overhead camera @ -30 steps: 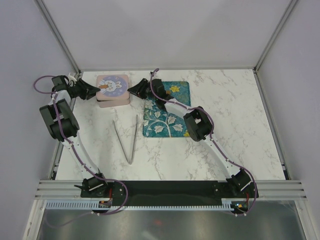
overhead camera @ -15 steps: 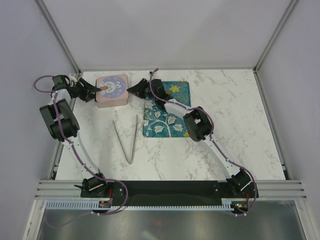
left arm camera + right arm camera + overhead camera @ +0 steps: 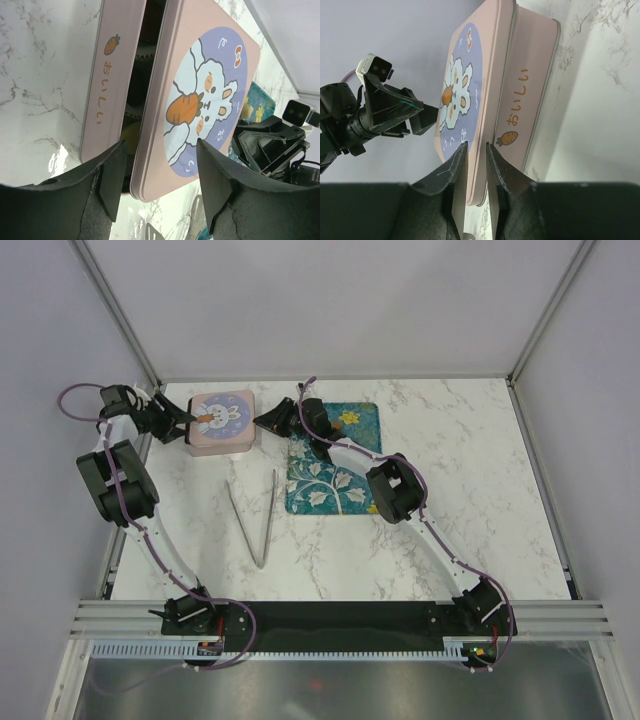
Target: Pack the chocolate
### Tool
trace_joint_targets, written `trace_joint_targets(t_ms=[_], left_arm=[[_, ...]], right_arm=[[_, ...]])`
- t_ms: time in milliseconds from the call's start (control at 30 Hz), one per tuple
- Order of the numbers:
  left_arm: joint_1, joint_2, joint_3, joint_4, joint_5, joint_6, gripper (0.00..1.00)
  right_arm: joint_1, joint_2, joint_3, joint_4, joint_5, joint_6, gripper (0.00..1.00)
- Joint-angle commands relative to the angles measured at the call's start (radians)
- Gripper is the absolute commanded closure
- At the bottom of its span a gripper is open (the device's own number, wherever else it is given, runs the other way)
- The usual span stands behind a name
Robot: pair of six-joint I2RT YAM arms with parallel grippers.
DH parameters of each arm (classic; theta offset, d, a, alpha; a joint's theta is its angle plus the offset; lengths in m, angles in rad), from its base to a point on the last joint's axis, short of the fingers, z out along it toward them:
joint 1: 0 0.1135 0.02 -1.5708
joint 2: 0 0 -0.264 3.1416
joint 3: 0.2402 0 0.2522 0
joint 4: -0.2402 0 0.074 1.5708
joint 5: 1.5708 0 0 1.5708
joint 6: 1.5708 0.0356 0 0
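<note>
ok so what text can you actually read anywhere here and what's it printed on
"おいしい": orange, beside a small carrot, on the pink tin, its side wall.
"おいしい": the same word with a carrot on the opposite wall, seen in the right wrist view.
On the lid: bunny picture, squiggles and small white Japanese lettering.
Nothing else is readable.

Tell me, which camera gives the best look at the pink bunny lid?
The left wrist view: the lid fills the frame, bunny print clear, with a dark gap between the lid and the tin's base. The right wrist view shows the lid slanted, its edge between the right end effector fingers. The top view shows it small.

Overhead from behind, wrists close — sharing pink tin [image 3: 225,422]
</note>
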State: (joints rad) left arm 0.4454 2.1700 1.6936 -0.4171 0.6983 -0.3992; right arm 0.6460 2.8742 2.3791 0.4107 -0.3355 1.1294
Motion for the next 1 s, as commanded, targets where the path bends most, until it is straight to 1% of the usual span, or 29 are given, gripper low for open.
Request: trace_joint_targets(t_ms=[0, 167, 267, 400, 533, 767, 900, 967], left_arm=[[0.010, -0.084, 0.038, 0.014, -0.112, 0.080, 0.35], [-0.017, -0.087, 0.049, -0.026, -0.250, 0.135, 0.35], [-0.028, -0.073, 0.058, -0.032, -0.279, 0.158, 0.34], [-0.033, -0.027, 0.093, -0.040, -0.234, 0.175, 0.31], [-0.036, 0.027, 0.138, -0.038, -0.139, 0.181, 0.31], [-0.048, 0.083, 0.146, -0.042, -0.111, 0.197, 0.30], [-0.054, 0.100, 0.152, -0.043, -0.123, 0.207, 0.30], [-0.056, 0.108, 0.161, -0.042, -0.096, 0.207, 0.30]], right_arm=[[0.006, -0.024, 0.026, 0.054, -0.008, -0.003, 0.72], [0.006, -0.027, 0.028, 0.054, -0.007, -0.003, 0.72], [0.006, -0.026, 0.028, 0.056, -0.007, -0.002, 0.73], [0.007, -0.020, 0.026, 0.072, -0.005, 0.018, 0.73], [0.010, -0.010, 0.026, 0.086, 0.007, 0.030, 0.73], [0.012, 0.019, 0.052, 0.092, 0.027, 0.052, 0.75], [0.018, 0.022, 0.052, 0.086, 0.038, 0.047, 0.75], [0.020, 0.023, 0.052, 0.088, 0.046, 0.047, 0.75]])
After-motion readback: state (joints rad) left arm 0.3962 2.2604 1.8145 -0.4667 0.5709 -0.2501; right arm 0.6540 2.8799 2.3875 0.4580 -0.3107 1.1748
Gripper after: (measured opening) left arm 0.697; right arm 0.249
